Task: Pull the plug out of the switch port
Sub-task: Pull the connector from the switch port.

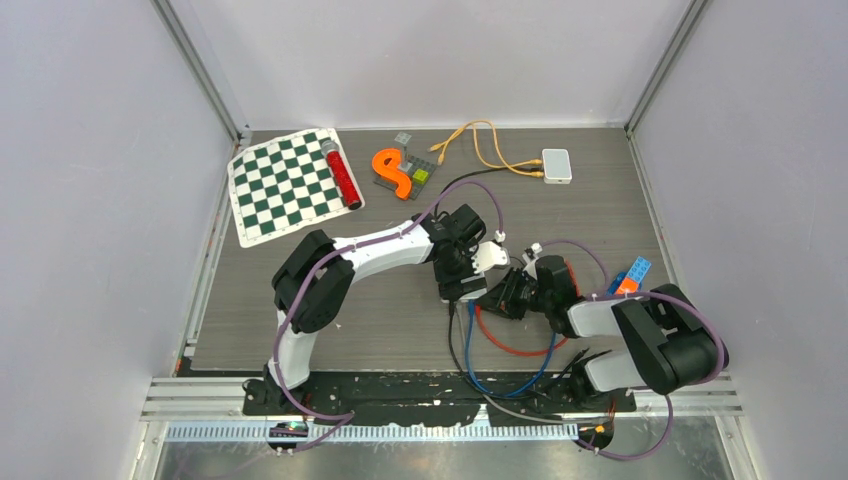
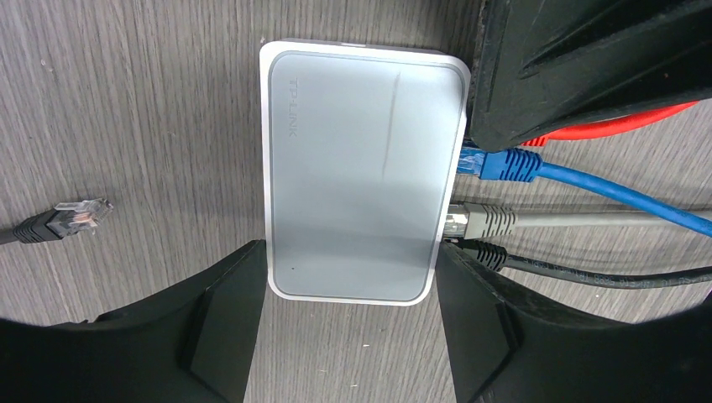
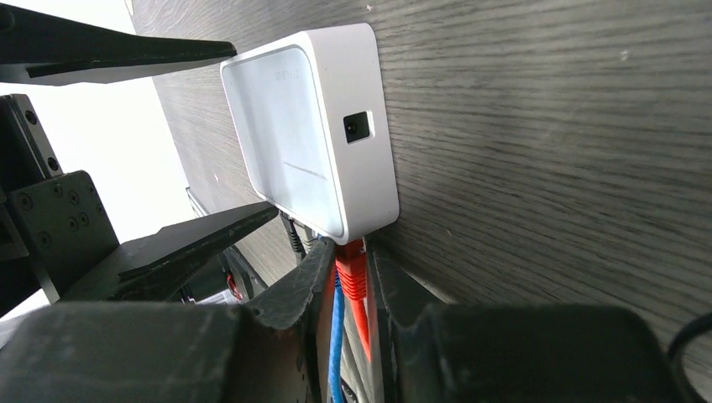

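Note:
The white switch (image 2: 361, 176) lies flat on the wooden table, and my left gripper (image 2: 348, 269) is shut on its two long sides. On its port side sit a red plug (image 3: 351, 273), a blue plug (image 2: 499, 165), a grey plug (image 2: 479, 220) and a black plug (image 2: 487, 254). My right gripper (image 3: 351, 252) comes in from the port side, its fingers pressed on either side of the red plug, which is still seated in the switch (image 3: 294, 143). In the top view both grippers (image 1: 462, 285) (image 1: 505, 297) meet at mid-table and hide the switch.
A loose black plug (image 2: 63, 220) lies behind the switch. Red and blue cables (image 1: 510, 350) loop toward the near edge. At the back are a chessboard mat (image 1: 290, 185) with a red tube (image 1: 342, 175), an orange piece (image 1: 392, 172), and a second white box (image 1: 556, 165) with a yellow cable. Bricks (image 1: 630, 277) lie at the right.

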Tool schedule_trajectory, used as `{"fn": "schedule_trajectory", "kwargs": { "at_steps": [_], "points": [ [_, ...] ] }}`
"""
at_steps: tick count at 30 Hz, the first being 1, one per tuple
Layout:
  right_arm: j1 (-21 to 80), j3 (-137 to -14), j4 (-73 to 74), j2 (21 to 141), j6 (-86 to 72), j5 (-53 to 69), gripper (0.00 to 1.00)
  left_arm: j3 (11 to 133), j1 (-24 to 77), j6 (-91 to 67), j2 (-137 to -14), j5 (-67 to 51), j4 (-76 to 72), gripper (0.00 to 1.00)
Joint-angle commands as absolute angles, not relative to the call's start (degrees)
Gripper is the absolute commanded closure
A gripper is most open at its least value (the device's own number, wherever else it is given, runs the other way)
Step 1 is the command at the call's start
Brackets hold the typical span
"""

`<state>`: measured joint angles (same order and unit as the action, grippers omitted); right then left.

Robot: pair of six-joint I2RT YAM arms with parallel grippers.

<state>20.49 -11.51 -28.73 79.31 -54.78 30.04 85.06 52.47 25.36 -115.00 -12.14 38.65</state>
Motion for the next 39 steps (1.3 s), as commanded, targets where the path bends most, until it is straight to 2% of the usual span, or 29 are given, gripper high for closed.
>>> {"fn": "schedule_trajectory", "kwargs": {
  "at_steps": [1, 4, 6, 25, 39],
  "points": [
    [20.38, -11.83, -28.07, 81.50, -54.14, 27.83, 0.84, 85.42, 53.09, 23.28, -116.39, -16.29, 40.13, 0.48],
    [20.35, -12.02, -26.42, 80.92, -52.70, 27.71, 0.92, 85.06, 53.04, 22.80, -116.24, -15.63, 39.38, 0.48],
    [20.38, -12.62, -25.10, 80.51, -51.39, 27.92, 0.95, 84.51, 52.99, 21.97, -116.03, -14.87, 38.18, 0.48],
    [20.35, -13.48, -22.99, 81.76, -47.00, 32.65, 0.95, 83.29, 52.14, 20.03, -116.40, -14.94, 35.68, 0.48],
    [20.39, -14.57, -18.21, 81.71, -44.15, 30.96, 0.95, 83.28, 51.86, 20.04, -116.65, -15.18, 35.79, 0.48]
  ]
}}
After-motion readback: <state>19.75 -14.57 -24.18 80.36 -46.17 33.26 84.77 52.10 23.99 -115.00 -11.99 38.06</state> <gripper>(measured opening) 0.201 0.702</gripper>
